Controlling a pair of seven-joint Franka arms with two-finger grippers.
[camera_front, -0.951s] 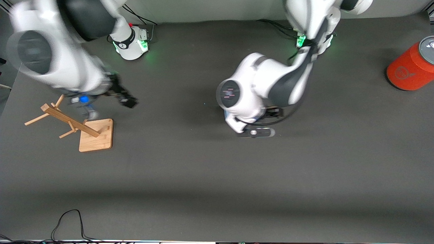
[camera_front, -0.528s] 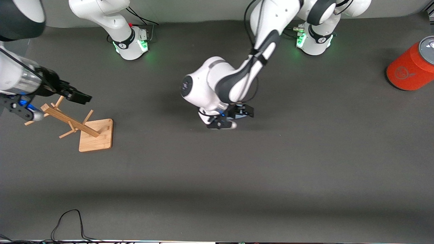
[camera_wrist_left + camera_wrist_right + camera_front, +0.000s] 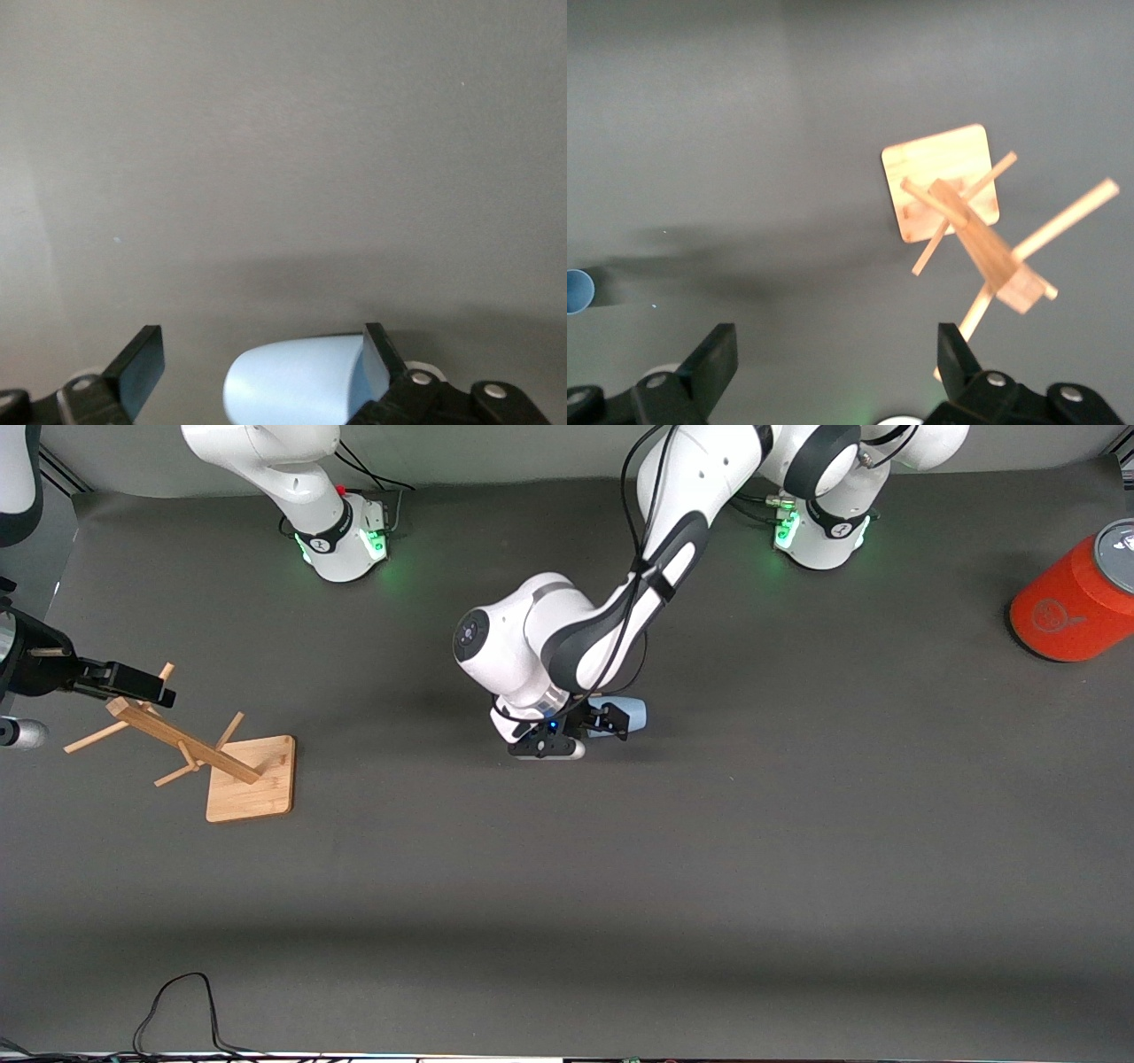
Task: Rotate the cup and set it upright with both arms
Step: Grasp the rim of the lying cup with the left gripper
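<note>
The light-blue cup (image 3: 627, 715) lies on its side on the dark table, near the middle. My left gripper (image 3: 604, 724) is low over it and open. In the left wrist view the cup (image 3: 301, 382) lies between the fingers of the left gripper (image 3: 261, 352), close against one finger and with a wide gap to the other. My right gripper (image 3: 149, 688) is open and empty, up over the wooden rack at the right arm's end of the table. In the right wrist view the right gripper (image 3: 837, 350) is spread wide, and the cup (image 3: 578, 291) shows small at the edge.
A wooden peg rack (image 3: 251, 778) on a square base leans at the right arm's end; it also shows in the right wrist view (image 3: 943, 177). A large orange-red cylinder (image 3: 1067, 607) with a grey lid lies at the left arm's end. A black cable (image 3: 177, 996) loops at the front edge.
The left arm has shifted toward the right arm's end and lowered, so the cup now shows at its gripper. The right arm has swung outward, its gripper now over the rack's top.
</note>
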